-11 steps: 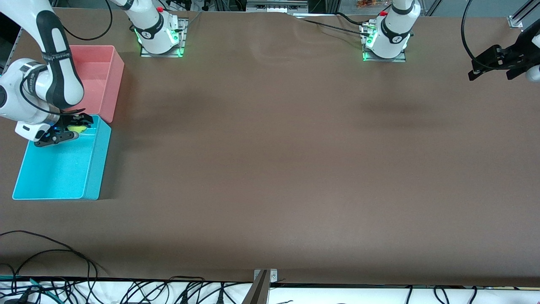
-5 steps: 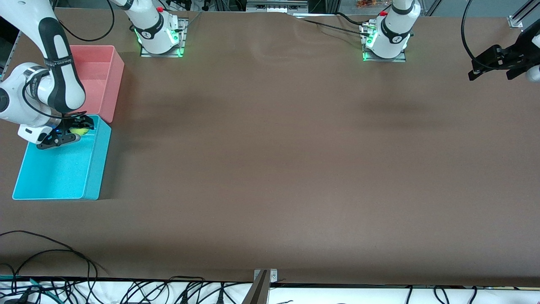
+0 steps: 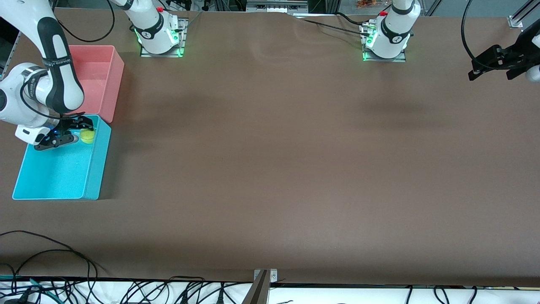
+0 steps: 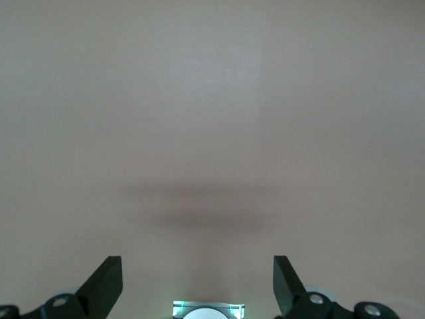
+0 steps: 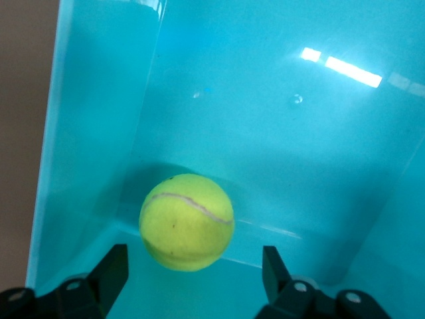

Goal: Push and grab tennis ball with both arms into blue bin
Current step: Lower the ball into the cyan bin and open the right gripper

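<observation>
- The small fuzzy yellow-green tennis ball (image 3: 87, 136) (image 5: 186, 221) lies in the rectangular cyan-blue plastic bin (image 3: 50, 185) (image 5: 279, 86), in the corner nearest the pink plastic tub (image 3: 110, 80).
- The right hand (image 3: 63, 131) (image 5: 194, 278) hangs over that bin, fingers spread, released.
- The left hand (image 3: 491, 66) (image 4: 198, 287) waits over the brown bench (image 3: 295, 160) at the left arm's end, fingers spread wide.

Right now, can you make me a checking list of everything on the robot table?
Surface: brown table, bare across the middle.
Job's things: tennis ball lies in the blue bin, at the end nearest the pink bin.
Clutter: nothing seen.
Grippers: right tool open over the blue bin, ball released; left tool open, waiting at the left arm's end.
Cables: black cables along the table's near edge.
Surroundings: two arm bases lit green.
</observation>
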